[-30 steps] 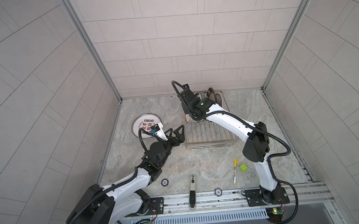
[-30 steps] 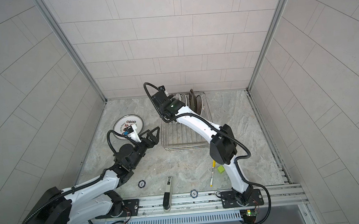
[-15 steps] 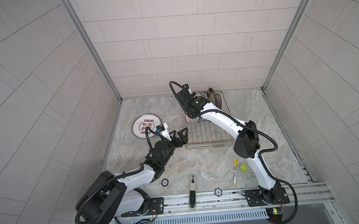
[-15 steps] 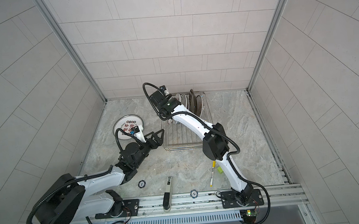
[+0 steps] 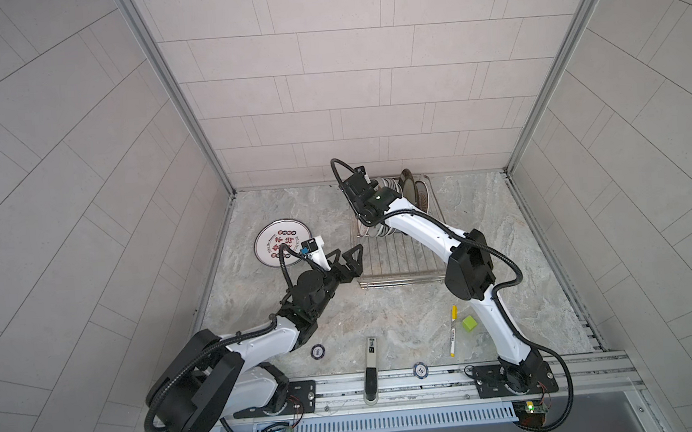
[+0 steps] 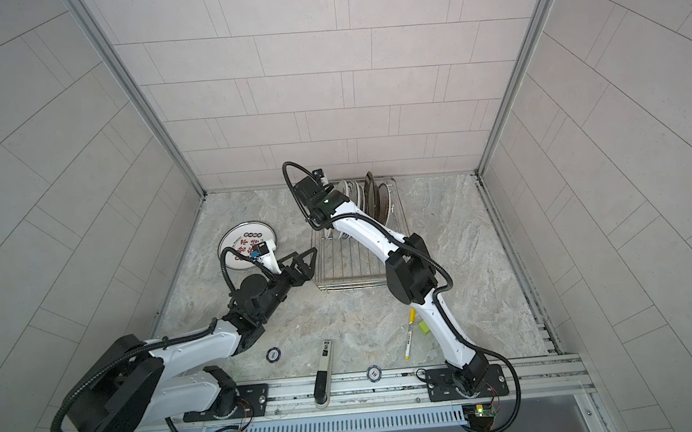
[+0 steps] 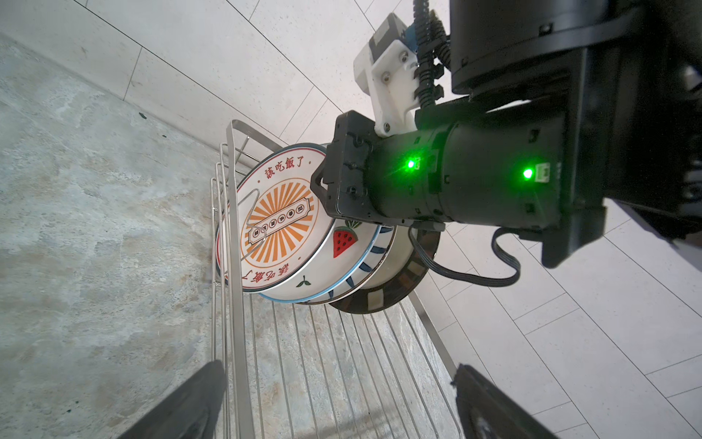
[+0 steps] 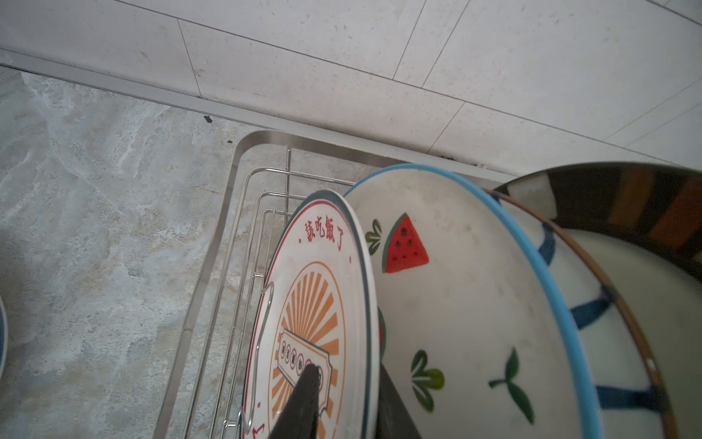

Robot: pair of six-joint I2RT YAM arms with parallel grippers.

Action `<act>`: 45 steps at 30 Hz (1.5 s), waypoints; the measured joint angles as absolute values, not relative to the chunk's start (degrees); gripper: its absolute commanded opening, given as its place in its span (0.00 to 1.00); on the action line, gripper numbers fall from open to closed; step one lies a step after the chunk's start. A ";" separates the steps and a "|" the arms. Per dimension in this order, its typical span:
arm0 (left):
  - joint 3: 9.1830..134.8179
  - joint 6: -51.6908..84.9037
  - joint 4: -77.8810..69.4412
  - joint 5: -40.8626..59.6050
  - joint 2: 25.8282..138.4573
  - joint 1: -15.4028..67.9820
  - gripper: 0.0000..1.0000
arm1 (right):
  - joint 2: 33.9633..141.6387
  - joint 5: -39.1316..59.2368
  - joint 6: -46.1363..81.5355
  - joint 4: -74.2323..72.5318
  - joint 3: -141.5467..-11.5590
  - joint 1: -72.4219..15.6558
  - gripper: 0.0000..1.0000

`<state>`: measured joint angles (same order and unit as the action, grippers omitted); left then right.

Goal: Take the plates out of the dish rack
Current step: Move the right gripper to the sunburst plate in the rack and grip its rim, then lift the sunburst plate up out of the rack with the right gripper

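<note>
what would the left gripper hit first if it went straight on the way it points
Probably the dish rack's side rail, close ahead of the left gripper; depth is unclear.

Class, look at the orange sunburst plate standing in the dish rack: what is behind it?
A blue-rimmed watermelon plate stands directly behind the sunburst plate, then a navy-petal plate and a brown-rimmed plate. Each covers much of the next one's face, so those parts cannot be seen.
</note>
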<state>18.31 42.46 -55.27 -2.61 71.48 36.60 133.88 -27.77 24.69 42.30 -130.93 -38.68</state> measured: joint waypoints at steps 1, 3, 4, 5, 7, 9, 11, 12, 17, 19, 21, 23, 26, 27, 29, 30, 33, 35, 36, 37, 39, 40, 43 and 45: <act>18.31 42.46 -55.24 -2.55 71.35 36.60 1.00 | 134.06 -27.79 24.82 42.11 -130.96 -38.63 0.26; 18.31 42.44 -55.05 -2.52 70.63 36.60 1.00 | 134.72 -27.79 25.21 41.60 -131.07 -38.48 0.25; 18.31 42.44 -54.92 -2.52 70.11 36.60 1.00 | 135.09 -27.79 25.36 41.58 -131.20 -38.46 0.22; 18.31 42.41 -54.50 -2.57 69.34 36.60 1.00 | 135.48 -27.83 25.61 41.50 -131.39 -38.44 0.21; 18.31 42.39 -53.65 -2.94 67.55 36.60 1.00 | 136.22 -28.14 25.93 41.25 -131.68 -38.46 0.21; 18.31 41.82 -52.47 -3.79 65.54 36.60 1.00 | 136.35 -28.23 26.02 41.10 -131.74 -38.46 0.21; 18.31 41.34 -51.83 -4.64 64.40 36.60 1.00 | 136.35 -28.21 26.02 40.88 -131.81 -38.46 0.20; 18.31 41.17 -51.75 -5.04 64.18 36.60 1.00 | 136.35 -28.23 26.02 40.88 -131.90 -38.46 0.17; 18.31 40.86 -51.68 -5.61 65.10 36.58 1.00 | 136.35 -27.88 26.48 39.79 -131.87 -38.46 0.17; 18.31 40.84 -51.70 -5.56 65.76 36.42 1.00 | 136.35 -27.11 26.55 38.72 -131.74 -38.46 0.17; 18.31 40.84 -51.70 -5.56 66.19 36.40 1.00 | 136.33 -26.44 26.72 37.74 -131.66 -38.46 0.17; 18.31 40.84 -51.72 -5.58 66.24 36.40 1.00 | 136.29 -26.02 27.05 36.82 -131.48 -38.46 0.17; 18.26 40.82 -51.83 -5.63 66.22 36.40 1.00 | 136.27 -26.02 27.29 35.86 -130.98 -38.48 0.17; 18.17 40.69 -51.96 -5.65 66.22 36.40 1.00 | 136.27 -26.11 27.27 35.68 -130.96 -38.48 0.16; 17.96 40.45 -52.07 -5.78 66.22 36.40 1.00 | 136.27 -26.57 27.24 35.83 -130.96 -38.48 0.15; 17.89 40.40 -52.05 -5.89 66.19 36.40 1.00 | 136.27 -26.81 27.24 35.94 -131.00 -38.48 0.15; 17.80 40.23 -52.05 -6.15 66.13 36.40 1.00 | 136.25 -27.83 27.22 36.12 -131.02 -38.81 0.15; 17.61 40.14 -52.14 -6.33 66.11 36.40 1.00 | 136.18 -28.62 27.05 36.21 -131.02 -39.22 0.15; 17.32 40.07 -52.23 -6.50 66.06 36.40 1.00 | 136.07 -28.95 26.96 36.25 -131.02 -39.44 0.15; 16.91 40.03 -52.23 -6.66 66.00 36.40 1.00 | 135.94 -29.28 26.81 36.40 -131.02 -39.64 0.12; 16.19 40.03 -52.21 -6.87 65.93 36.40 1.00 | 135.52 -30.06 26.28 36.80 -131.02 -39.88 0.12; 15.90 40.03 -52.21 -6.94 65.93 36.40 1.00 | 135.24 -30.37 26.06 36.91 -131.02 -39.94 0.12; 15.62 40.03 -52.23 -7.16 65.93 36.40 1.00 | 134.23 -31.22 25.50 36.95 -131.02 -40.10 0.12; 15.62 40.03 -52.27 -7.16 65.93 36.40 1.00 | 133.49 -31.70 25.21 37.08 -131.00 -40.14 0.12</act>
